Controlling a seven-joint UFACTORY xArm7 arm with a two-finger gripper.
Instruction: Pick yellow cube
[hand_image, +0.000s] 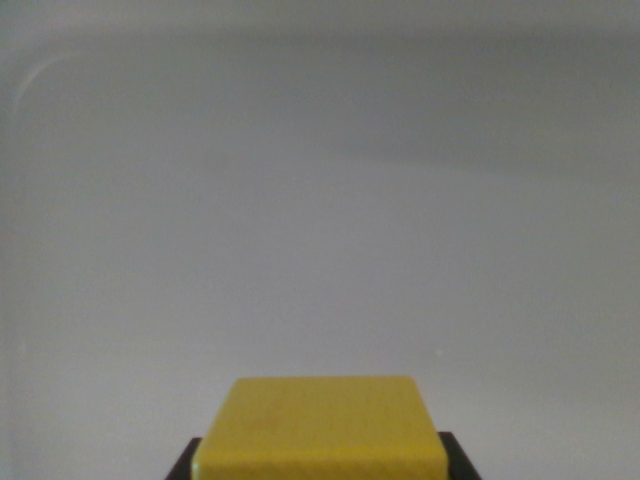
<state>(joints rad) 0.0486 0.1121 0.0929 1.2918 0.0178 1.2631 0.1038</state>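
The yellow cube (320, 425) fills the bottom centre of the wrist view, very close to the camera, with its flat top face showing. Dark fingertips (183, 466) peek out on both sides of it at the lower edge and lie flush against its left and right faces. My gripper (320, 468) is shut on the cube. The cube's lower part and most of both fingers are cut off by the bottom of the frame.
A plain pale grey surface (320, 230) spreads behind the cube, blurred. A faint curved rim or edge (45, 68) shows at the top left, with a lighter band along the top.
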